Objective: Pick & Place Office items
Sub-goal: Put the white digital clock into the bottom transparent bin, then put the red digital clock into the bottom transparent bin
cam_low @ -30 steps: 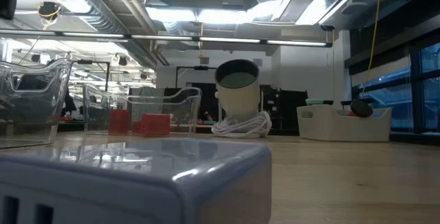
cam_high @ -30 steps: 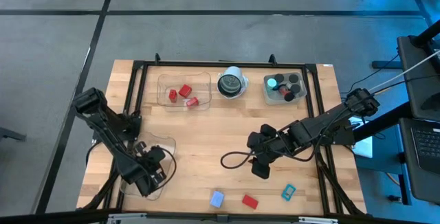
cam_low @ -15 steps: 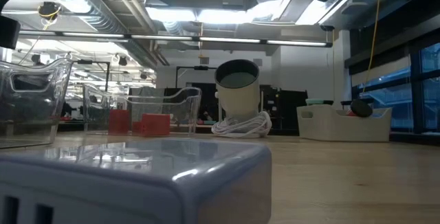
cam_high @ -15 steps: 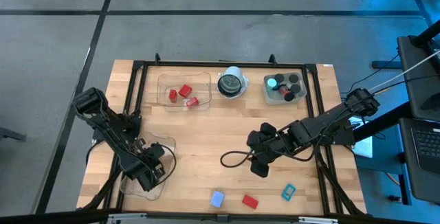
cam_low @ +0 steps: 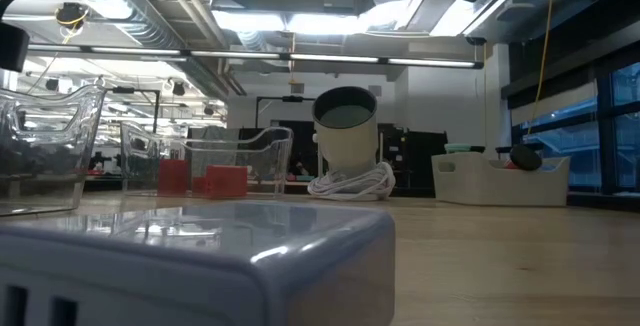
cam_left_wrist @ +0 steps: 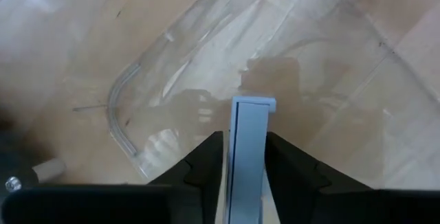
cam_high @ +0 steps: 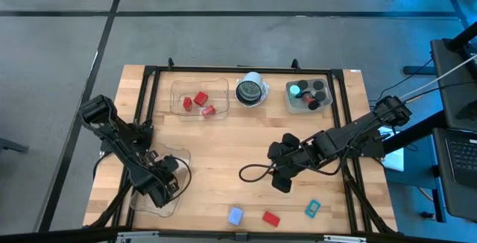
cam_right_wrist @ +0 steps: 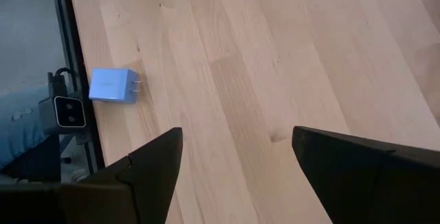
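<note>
Left wrist view: a thin pale-blue rectangular piece (cam_left_wrist: 246, 157) is pinched between the left gripper's (cam_left_wrist: 245, 161) two dark fingers (cam_left_wrist: 206, 161), directly above the floor of a clear plastic tray (cam_left_wrist: 137, 107) lying beneath the claw. In the high view this left gripper (cam_high: 165, 185) is seen over that tray (cam_high: 179, 156) at the table's near left. The right gripper (cam_right_wrist: 237, 157) is spread wide over bare wood, with a pale-blue plug-shaped block (cam_right_wrist: 114, 86) ahead of it near the table edge. A red block (cam_high: 271, 218) and a teal rectangular frame (cam_high: 311, 208) are seen on the near side of the right gripper (cam_high: 282, 180).
</note>
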{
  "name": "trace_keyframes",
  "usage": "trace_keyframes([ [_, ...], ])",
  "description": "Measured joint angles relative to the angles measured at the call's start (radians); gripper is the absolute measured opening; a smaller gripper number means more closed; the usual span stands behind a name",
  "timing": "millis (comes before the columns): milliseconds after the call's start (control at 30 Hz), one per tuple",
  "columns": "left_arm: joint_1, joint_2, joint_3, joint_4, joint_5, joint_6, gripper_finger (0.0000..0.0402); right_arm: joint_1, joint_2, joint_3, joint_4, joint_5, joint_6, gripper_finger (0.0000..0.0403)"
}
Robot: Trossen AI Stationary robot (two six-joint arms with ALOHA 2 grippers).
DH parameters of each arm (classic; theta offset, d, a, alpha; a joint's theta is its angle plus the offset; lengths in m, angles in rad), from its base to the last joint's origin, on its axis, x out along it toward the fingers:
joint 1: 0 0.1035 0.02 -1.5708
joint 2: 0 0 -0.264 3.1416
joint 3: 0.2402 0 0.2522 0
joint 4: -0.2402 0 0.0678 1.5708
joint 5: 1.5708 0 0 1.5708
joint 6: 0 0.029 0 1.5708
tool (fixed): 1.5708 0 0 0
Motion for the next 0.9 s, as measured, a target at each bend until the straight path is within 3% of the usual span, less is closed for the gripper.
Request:
trace_keyframes([
  [233,0.0,0.0,0.024,-0.044,0.051,-0.006,0.0152,0.0,0.0,0.0,0.0,-0.001,0.003,0.0279],
  [467,0.0,0.0,0.19,-0.313,0.084,0.039,0.0177,0.0,0.0,0.0,0.0,-0.089,0.133,0.0279],
  [567,0.0,0.0,0.272,-0.379,0.047,0.069,0.0176,0.01,0.0,0.0,0.0,-0.103,0.161,0.0279],
  [733,0.0,0.0,0.392,-0.42,-0.074,0.123,0.017,0.075,0.0,0.0,0.008,-0.037,0.217,0.0279],
  [900,0.0,0.0,0.485,-0.418,-0.221,0.21,0.0169,0.182,0.001,0.0,0.08,0.113,0.237,0.0279],
])
